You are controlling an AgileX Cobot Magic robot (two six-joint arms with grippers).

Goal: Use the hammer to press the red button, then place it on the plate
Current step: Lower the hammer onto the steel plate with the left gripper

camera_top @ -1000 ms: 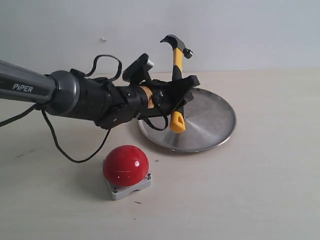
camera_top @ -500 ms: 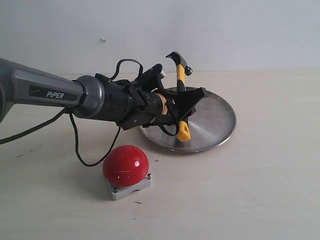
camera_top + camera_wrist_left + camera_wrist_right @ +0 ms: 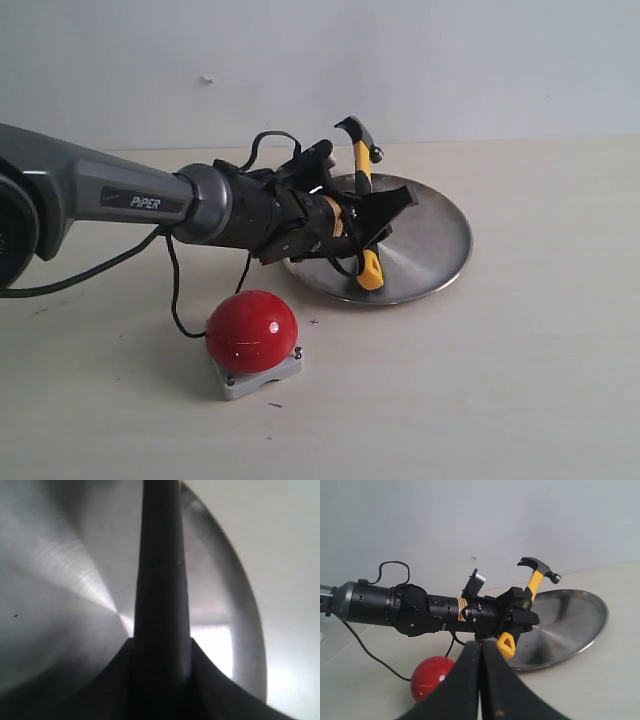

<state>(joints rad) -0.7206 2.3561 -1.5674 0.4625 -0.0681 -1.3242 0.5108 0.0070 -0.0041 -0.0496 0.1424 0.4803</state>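
Left gripper, black and two-fingered, is clamped across the middle of the handle of a small claw hammer with a dark steel head and a yellow-and-black grip. Its jaws are closed in only as far as the handle lets them.

From the left edge of the exterior view a grey arm lettered PIPER reaches towards the middle. A black cable sags beneath it to the pale beige table. Below the arm and nearer the camera sits a large glossy red button, dome-shaped, on a small square light-grey base with corner screws. It stands apart from the gripper.

Next comes the hammer itself, held nearly upright. Its head is at the top with the claw pointing left. The yellow looped end hangs low over the left part of a round, shallow, shiny stainless-steel plate, which lies flat on the table. The red button is near the plate's front-left rim without touching it. Whether the loop touches the plate cannot be told.

In the left wrist view the plate's brushed metal fills most of the picture behind a blurred dark bar.

The right gripper shows only in its own wrist view. Its fingers are pressed together on nothing, well back from the plate.
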